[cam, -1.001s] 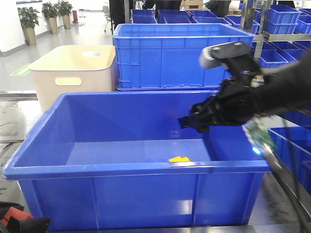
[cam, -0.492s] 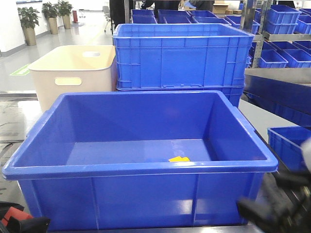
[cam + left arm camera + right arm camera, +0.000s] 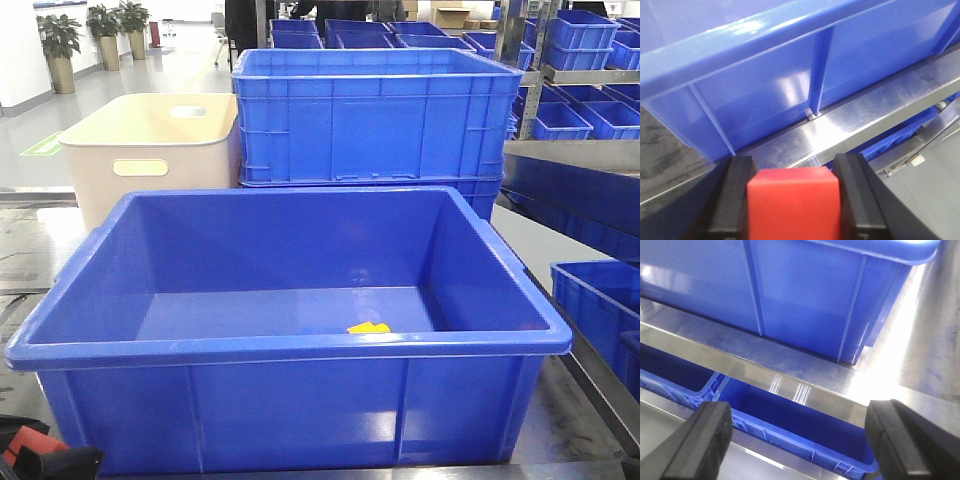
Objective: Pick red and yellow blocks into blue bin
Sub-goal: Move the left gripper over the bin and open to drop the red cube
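Note:
The blue bin [image 3: 290, 350] fills the front view, and the yellow block [image 3: 368, 328] lies on its floor near the front wall. In the left wrist view my left gripper [image 3: 794, 172] is shut on the red cube [image 3: 792, 205], low in front of the bin's outer wall [image 3: 770, 95]. The same gripper [image 3: 40, 455] shows at the front view's bottom left corner, below the rim. My right gripper [image 3: 800, 415] stands wide open and empty, low beside the bin's outer wall [image 3: 805, 295]; it is outside the front view.
A cream tub [image 3: 150, 155] and a ribbed blue crate [image 3: 370, 115] stand behind the bin. The bin rests on a steel table [image 3: 805, 375]. A lower blue crate [image 3: 805, 425] lies under my right gripper. More blue crates [image 3: 600, 300] are stacked at the right.
My right arm was over the bin's right side, swung down past its front right corner and left the front view. The yellow block has stayed put.

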### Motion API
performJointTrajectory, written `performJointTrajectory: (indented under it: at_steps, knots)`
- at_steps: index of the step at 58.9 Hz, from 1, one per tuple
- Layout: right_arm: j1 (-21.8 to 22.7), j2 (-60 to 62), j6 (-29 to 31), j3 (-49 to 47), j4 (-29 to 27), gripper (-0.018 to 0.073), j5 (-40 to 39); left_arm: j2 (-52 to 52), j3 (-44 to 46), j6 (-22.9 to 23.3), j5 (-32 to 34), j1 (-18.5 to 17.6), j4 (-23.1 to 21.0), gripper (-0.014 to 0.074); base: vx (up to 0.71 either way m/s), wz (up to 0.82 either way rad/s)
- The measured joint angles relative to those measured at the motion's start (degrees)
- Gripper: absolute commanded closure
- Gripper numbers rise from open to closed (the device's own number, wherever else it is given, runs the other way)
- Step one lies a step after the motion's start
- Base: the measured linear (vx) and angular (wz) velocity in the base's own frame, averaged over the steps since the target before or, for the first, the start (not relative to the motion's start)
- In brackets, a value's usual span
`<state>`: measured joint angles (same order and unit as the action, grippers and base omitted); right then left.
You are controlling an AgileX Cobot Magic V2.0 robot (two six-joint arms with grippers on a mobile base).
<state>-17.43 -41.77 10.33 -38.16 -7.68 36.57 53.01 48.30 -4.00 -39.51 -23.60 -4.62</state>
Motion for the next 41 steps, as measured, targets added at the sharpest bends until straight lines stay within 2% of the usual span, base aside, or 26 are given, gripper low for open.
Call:
performJointTrajectory:
  at_steps: [24,41]
  knots:
    - [0.0,0.0,-0.1,0.0,0.0,-0.0025,0.0,0.0,0.4,-0.1,0.5,0.0,-0.9,0.0362,0.0,0.0]
    - [0.0,0.0,-0.1,0.0,-0.2,-0.0025,0.0,4.1,14.2,-4.4,0.0,0.0,-2.7,0.0359,0.0,0.0]
